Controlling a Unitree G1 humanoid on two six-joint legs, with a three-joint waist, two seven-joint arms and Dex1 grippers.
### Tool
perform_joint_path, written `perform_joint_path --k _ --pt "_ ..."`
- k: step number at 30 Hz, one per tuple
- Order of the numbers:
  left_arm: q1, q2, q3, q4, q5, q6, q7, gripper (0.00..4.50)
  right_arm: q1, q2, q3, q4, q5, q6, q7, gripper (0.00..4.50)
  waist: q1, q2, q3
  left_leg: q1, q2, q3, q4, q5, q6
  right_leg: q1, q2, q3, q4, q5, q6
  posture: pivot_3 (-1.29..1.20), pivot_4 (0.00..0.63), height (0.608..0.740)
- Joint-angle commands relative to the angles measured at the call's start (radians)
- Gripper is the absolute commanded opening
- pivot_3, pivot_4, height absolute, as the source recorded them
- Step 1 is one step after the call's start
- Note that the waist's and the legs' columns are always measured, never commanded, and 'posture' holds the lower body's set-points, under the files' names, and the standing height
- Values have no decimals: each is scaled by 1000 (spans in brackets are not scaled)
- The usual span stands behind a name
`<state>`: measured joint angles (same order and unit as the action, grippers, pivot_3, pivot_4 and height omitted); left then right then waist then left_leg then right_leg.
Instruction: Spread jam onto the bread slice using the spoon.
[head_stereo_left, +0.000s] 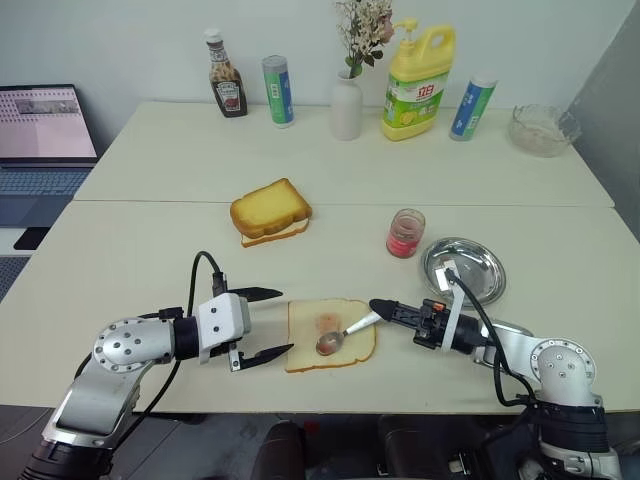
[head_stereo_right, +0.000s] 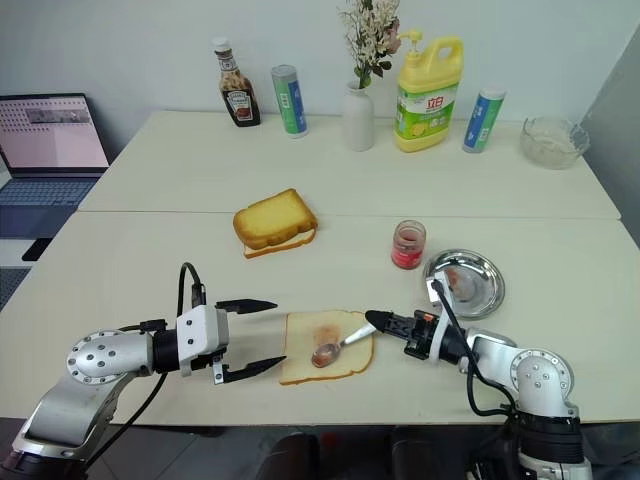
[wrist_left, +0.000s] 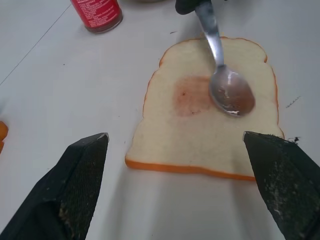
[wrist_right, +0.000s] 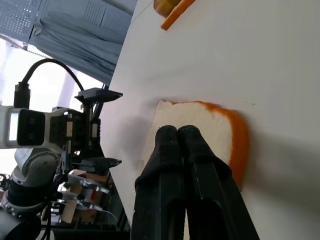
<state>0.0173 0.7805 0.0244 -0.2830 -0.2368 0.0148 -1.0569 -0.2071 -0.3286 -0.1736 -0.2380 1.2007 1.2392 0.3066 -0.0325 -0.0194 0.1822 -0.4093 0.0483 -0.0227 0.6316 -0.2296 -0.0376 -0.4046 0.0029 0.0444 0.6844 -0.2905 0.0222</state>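
One thin, soft white bread slice (head_stereo_left: 330, 334) with a tan crust, flat on the smooth pale desk (head_stereo_left: 130, 260), with a pink smear and one shiny metal spoon (head_stereo_left: 340, 335) bowl-up on top. Right claw (head_stereo_left: 379, 307) at 3 o'clock, pinching the handle, handle tip hidden; left claw (head_stereo_left: 268, 323) at 9 o'clock, spread wide, nothing inside. One small glass jar of red jam (head_stereo_left: 405, 233) at 1 o'clock, one round steel plate (head_stereo_left: 463, 269) beside.

The table (head_stereo_left: 130, 270) fills most of the frame. At lower centre the bread slice (head_stereo_left: 330, 335) lies hemmed between both tools; jam jar (head_stereo_left: 405, 233) and metal dish (head_stereo_left: 463, 268) crowd right of centre.
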Motion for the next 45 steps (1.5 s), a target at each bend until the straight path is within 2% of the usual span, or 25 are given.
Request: perform_joint_path --k 1,8,18,26,35,45 --pt "-1 3 -2 -35 -11 -7 1 4500 2 -8 -5 -32 15 -10 8 25 0 0 0 0 0 0 0 0 0 0 0 0 0 0 0 0 150 740" --pt "7 2 1 -26 -6 -20 2 4500 -63 99 -27 57 -85 -130 -122 25 -1 0 0 0 0 0 0 0 0 0 0 0 1 0 0 0 150 740" --pt "22 -1 4 -24 -4 -30 7 4500 -115 206 -47 68 -55 -137 -250 25 0 0 0 0 0 0 1 0 0 0 0 0 3 0 0 0 150 740" --pt "22 -6 -3 -24 -2 -29 12 4500 -109 262 -1 48 -48 -101 -295 25 -1 0 0 1 0 0 2 0 0 0 0 1 5 0 0 0 150 740" --pt "21 -9 -6 -27 -3 -29 13 4500 -50 168 9 -42 78 18 -248 25 -1 0 0 1 0 0 2 0 0 0 0 1 5 0 0 0 150 740" --pt "13 -9 -15 -30 -1 -30 16 4500 -39 24 -81 -23 100 -37 -249 25 0 0 0 1 0 0 2 0 0 0 0 1 4 0 0 0 150 740"
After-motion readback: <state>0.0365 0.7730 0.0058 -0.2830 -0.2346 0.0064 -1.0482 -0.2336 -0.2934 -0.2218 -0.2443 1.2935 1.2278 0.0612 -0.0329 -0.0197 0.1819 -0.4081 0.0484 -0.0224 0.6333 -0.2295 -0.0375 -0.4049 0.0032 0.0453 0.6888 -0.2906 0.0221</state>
